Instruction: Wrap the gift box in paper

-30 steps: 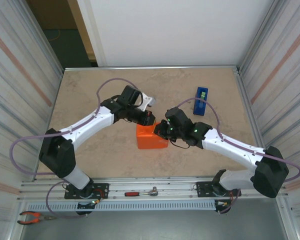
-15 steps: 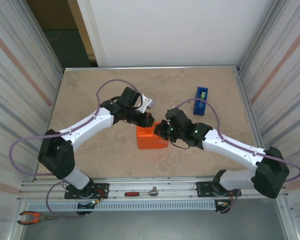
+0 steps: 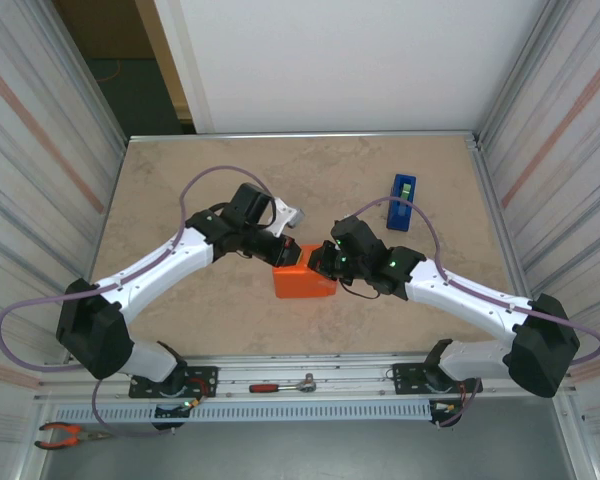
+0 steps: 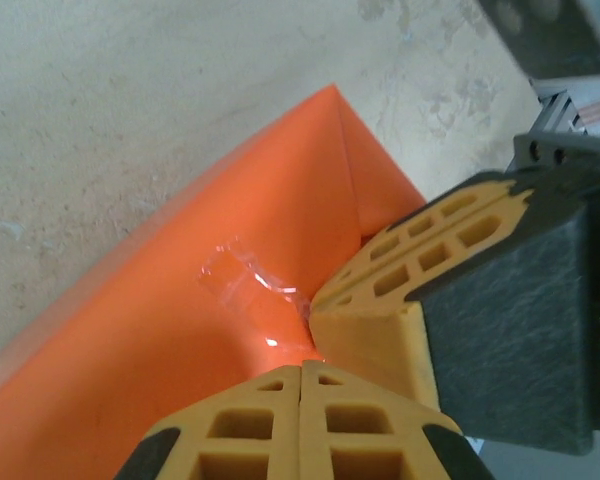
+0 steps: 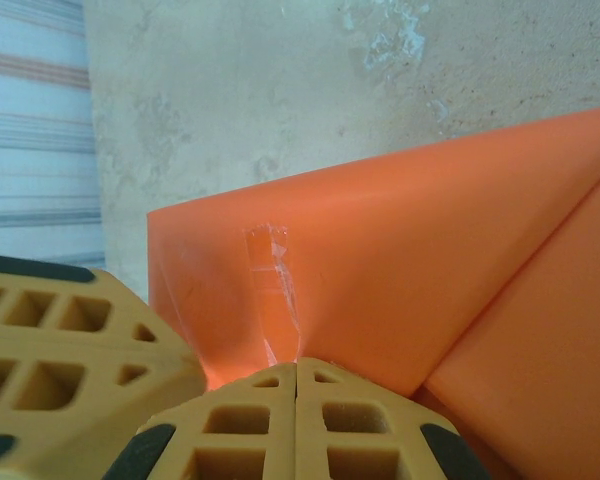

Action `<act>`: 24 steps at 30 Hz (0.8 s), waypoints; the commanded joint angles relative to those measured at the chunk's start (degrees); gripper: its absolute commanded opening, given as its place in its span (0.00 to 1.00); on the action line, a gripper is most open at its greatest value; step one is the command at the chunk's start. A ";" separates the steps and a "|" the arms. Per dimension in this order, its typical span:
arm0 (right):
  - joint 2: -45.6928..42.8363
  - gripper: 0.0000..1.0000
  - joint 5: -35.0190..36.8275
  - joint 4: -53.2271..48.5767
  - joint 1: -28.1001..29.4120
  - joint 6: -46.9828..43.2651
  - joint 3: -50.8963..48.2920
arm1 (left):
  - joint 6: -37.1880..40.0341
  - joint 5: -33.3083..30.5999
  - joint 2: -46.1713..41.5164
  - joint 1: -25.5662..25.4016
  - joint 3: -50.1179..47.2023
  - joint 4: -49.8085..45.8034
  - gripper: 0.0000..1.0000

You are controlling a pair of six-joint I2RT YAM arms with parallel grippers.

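Paper (image 3: 298, 283) is lying folded into a compact orange parcel near the middle of the surface (image 3: 180, 200), and the gift box is not showing anywhere; I am judging that it is sitting inside the folds, fully covered. The left tool (image 3: 291, 252) is coming at the parcel from its far left corner with the fingers pressed together and nothing between them. The right tool (image 3: 319, 265) is meeting it from the right in the same closed way, so the two tips are standing just beside each other on the top far edge. In the left wrist view both tips are resting against a folded flap where two layers are crossing. It seems they are pressing there as blunt pushers, not pinching, in order to hold the flap flat so it is not springing open. A short strip of clear tape (image 4: 245, 285) is sitting across this seam, touching the paper, a little wrinkled, and it is probably fixing the fold. The blue tape dispenser (image 3: 402, 201) is standing well apart, toward the far right, within reach of the right arm. I am judging that the wrapping is nearly finished and that the flap's hold depends on firm pressure over the tape.
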 commanded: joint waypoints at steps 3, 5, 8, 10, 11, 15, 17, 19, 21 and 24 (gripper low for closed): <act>1.50 0.00 2.28 -9.23 0.19 0.73 -3.46 | 1.95 0.32 -1.17 -0.63 -2.21 -0.39 0.01; 1.58 0.00 2.16 -9.12 0.26 0.69 -3.49 | 2.30 -0.16 -1.40 -0.63 -3.11 -0.44 0.01; 2.06 0.00 1.65 -8.60 0.28 -0.19 -3.07 | 2.80 -1.13 -1.62 -0.63 -4.23 -0.46 0.01; 2.52 0.00 0.92 -8.35 0.22 -1.27 -2.65 | 3.20 -1.98 -1.71 -0.68 -4.92 -0.62 0.01; 2.71 0.00 0.43 -8.11 0.19 -1.92 -2.43 | 3.29 -2.37 -1.71 -0.63 -5.25 -0.60 0.00; 2.75 0.07 -0.02 -7.87 0.25 -3.94 -1.38 | 3.68 -3.22 -1.37 -0.63 -6.01 -0.89 0.00; 2.48 0.11 -0.15 -7.94 0.25 -4.39 -1.15 | 3.76 -3.48 -1.18 -0.64 -6.22 -1.01 0.00; 2.11 0.13 -0.17 -7.93 0.10 -4.50 -1.11 | 3.77 -3.61 -0.92 -0.64 -6.16 -1.15 0.00; 1.85 0.14 -0.43 -7.75 -0.04 -4.67 -1.15 | 3.90 -3.57 -0.74 -0.63 -6.25 -1.15 0.00; 1.42 0.16 -0.92 -7.53 -0.25 -4.85 -1.14 | 3.90 -3.57 -0.63 -0.63 -6.38 -1.11 0.00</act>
